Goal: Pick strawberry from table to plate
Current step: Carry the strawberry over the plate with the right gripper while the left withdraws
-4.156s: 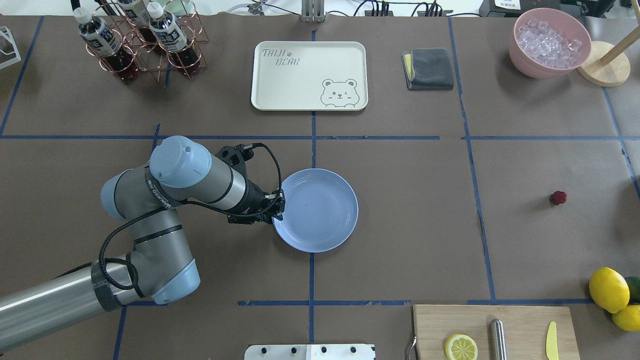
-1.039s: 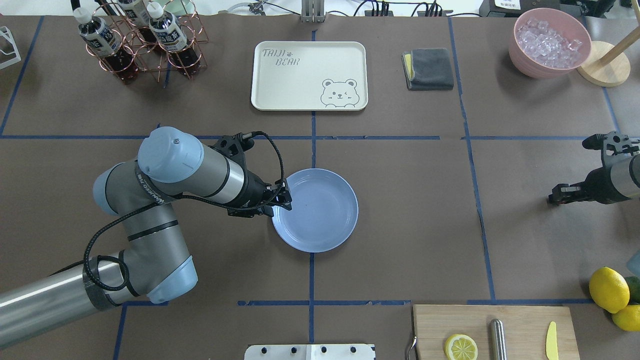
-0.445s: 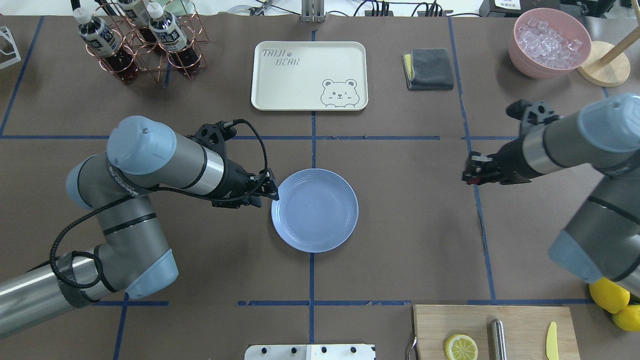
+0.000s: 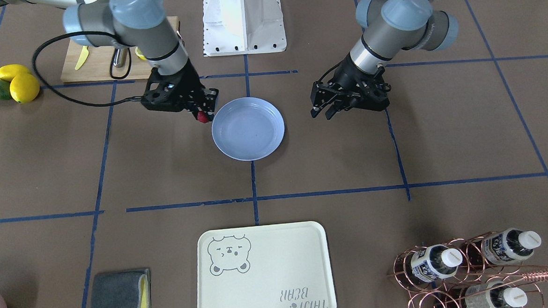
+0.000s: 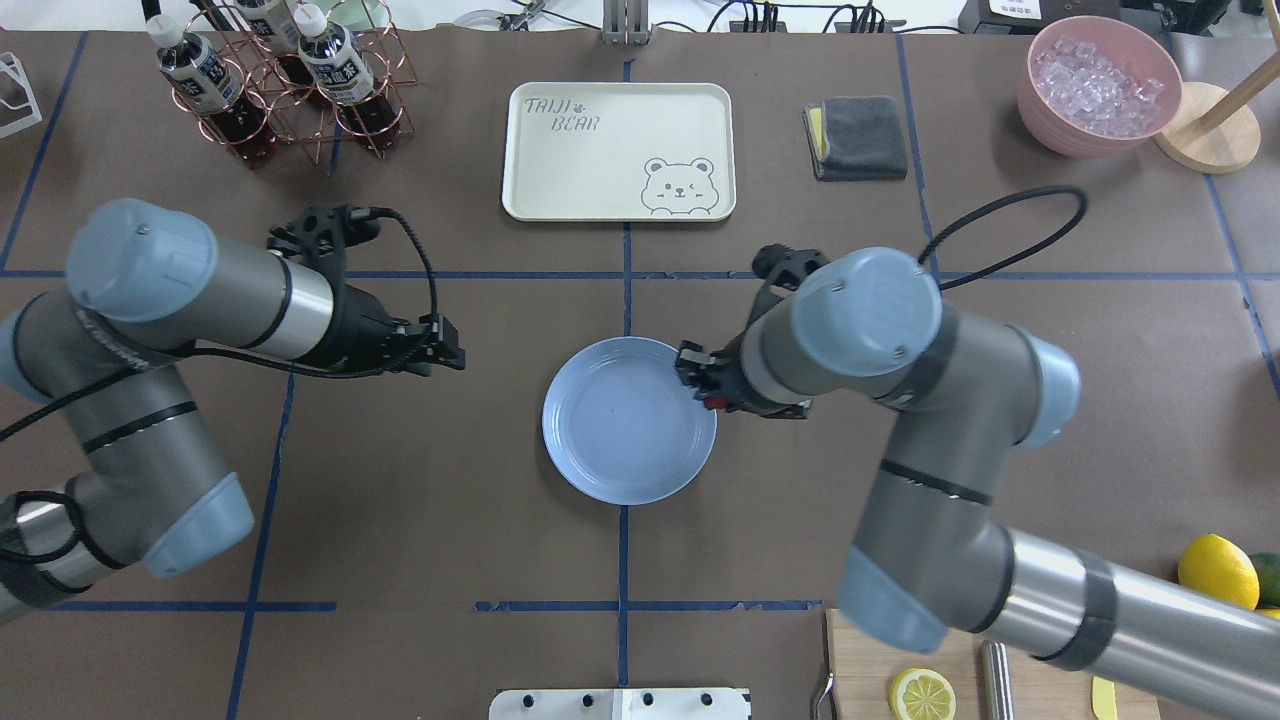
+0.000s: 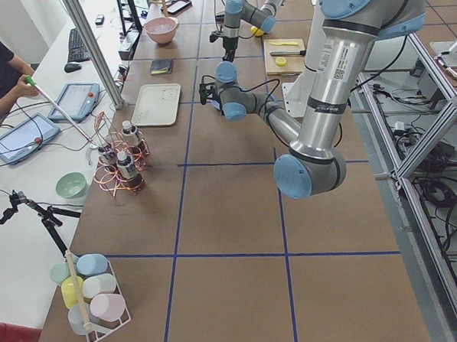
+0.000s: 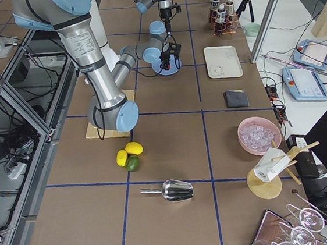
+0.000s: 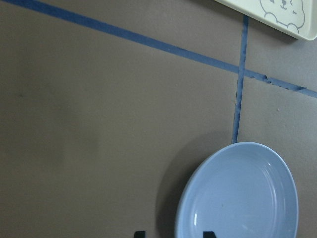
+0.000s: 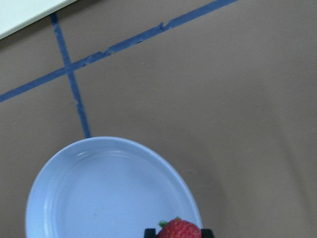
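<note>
The strawberry [image 5: 713,402] is small and dark red, and my right gripper [image 5: 708,398] is shut on it at the right rim of the plate [image 5: 620,425]. In the front-facing view the strawberry [image 4: 202,117] hangs just beside the pale blue plate [image 4: 249,132], under the right gripper [image 4: 201,114]. The right wrist view shows the strawberry [image 9: 179,230] between the fingertips at the near rim of the plate [image 9: 109,193], which holds nothing. My left gripper [image 5: 455,355] stands open and holds nothing, a short way left of the plate on the table [image 5: 800,480].
A cream bear tray [image 5: 618,150] lies behind the plate. A copper rack of bottles [image 5: 280,90] is at the back left, a grey cloth [image 5: 858,137] and a pink bowl of ice [image 5: 1098,85] at the back right. A cutting board [image 5: 900,640] and lemons [image 5: 1215,578] sit at the front right.
My right arm has swung in from the right with the strawberry, reaching the plate's right rim. The left gripper has pulled back leftward, away from the plate's left rim.
</note>
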`<state>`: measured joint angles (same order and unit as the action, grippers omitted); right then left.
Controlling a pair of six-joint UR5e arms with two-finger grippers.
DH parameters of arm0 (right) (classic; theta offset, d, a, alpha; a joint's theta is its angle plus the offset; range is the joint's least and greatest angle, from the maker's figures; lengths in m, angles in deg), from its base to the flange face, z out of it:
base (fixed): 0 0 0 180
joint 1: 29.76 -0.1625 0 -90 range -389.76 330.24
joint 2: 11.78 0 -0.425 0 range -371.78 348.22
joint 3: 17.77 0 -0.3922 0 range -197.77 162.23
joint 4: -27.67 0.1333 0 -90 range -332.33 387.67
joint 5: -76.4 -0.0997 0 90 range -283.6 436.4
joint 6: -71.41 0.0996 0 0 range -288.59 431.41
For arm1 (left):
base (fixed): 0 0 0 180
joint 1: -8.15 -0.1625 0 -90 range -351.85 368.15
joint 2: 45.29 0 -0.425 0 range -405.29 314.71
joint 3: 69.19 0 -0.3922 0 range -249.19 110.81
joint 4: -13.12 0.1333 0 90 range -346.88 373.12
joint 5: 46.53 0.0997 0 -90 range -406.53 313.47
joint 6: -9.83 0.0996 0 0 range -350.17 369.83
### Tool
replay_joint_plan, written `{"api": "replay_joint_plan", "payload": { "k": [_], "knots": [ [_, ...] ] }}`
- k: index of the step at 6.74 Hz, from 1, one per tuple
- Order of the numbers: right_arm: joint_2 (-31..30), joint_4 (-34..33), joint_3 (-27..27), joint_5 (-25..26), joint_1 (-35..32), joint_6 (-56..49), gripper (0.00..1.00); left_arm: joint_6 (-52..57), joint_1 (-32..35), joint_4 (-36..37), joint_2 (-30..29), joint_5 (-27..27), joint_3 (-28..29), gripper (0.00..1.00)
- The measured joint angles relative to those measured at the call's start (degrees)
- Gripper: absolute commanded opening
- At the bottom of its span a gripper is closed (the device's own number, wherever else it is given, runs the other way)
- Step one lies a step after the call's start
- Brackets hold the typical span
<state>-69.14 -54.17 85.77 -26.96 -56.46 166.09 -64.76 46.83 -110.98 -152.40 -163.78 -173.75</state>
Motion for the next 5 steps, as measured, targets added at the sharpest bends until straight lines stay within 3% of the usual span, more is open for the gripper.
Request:
{"api": "replay_joint_plan", "payload": {
  "k": [2,5],
  "knots": [
    [10.8,-1.5,-10.9,4.1,3.3,6.3,0.00,8.6,4.6,-0.1,7.6,-0.1,-4.0,0.50],
    [12.9,-1.8,-16.6,5.6,3.9,7.6,0.00,12.3,6.8,-0.2,11.6,-0.1,-6.4,0.51]
  ]
}}
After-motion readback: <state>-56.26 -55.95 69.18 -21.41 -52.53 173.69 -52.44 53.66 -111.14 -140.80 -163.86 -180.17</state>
